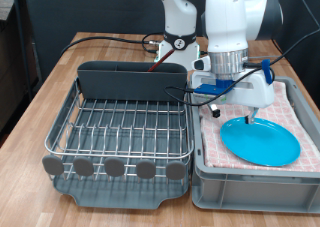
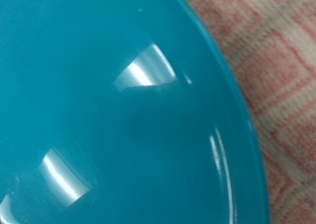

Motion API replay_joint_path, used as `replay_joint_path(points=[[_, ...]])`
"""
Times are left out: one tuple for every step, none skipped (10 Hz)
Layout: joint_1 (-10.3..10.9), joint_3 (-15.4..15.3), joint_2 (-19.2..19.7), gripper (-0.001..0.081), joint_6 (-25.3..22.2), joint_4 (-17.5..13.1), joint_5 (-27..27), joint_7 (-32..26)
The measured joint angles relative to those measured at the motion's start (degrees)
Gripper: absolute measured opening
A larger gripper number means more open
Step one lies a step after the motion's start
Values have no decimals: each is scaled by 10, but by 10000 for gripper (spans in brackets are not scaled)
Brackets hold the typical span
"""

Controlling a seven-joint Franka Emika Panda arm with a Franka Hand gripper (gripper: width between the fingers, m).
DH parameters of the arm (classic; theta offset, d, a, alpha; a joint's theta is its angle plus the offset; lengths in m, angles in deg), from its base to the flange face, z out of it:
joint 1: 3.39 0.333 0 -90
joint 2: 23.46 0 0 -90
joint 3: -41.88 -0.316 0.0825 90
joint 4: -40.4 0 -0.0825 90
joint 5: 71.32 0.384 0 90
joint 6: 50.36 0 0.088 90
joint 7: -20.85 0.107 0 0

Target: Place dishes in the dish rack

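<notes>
The round blue plate (image 1: 261, 141) lies flat on the checked cloth in the grey crate (image 1: 255, 182) at the exterior view's right. My gripper (image 1: 246, 115) hangs at a slight tilt over the plate's far edge, its fingertips at or just above the rim. The wrist view is filled by the plate's glossy surface (image 2: 118, 115), with cloth (image 2: 276, 76) at one corner; no fingers show there. The silver wire dish rack (image 1: 120, 127) on its dark tray stands at the left, with the dark cutlery bin (image 1: 132, 81) at its back; no dishes show in it. The mug is out of view, and the wooden spoon's handle shows in the cutlery bin.
The rack and the crate sit side by side on a wooden table (image 1: 45, 87). The robot's base (image 1: 180, 32) and black cables (image 1: 100, 42) are behind the rack. The crate's front wall is near the view's bottom edge.
</notes>
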Motion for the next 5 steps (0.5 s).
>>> replay_joint_path(points=[[-3, -4, 5, 802, 0, -6, 0, -2], [-4, -5, 10, 802, 0, -12, 0, -4], [-5, -7, 16, 802, 0, -19, 0, -6], [-9, -11, 23, 802, 0, -27, 0, -7], [-12, -16, 30, 802, 0, -33, 1, -7]])
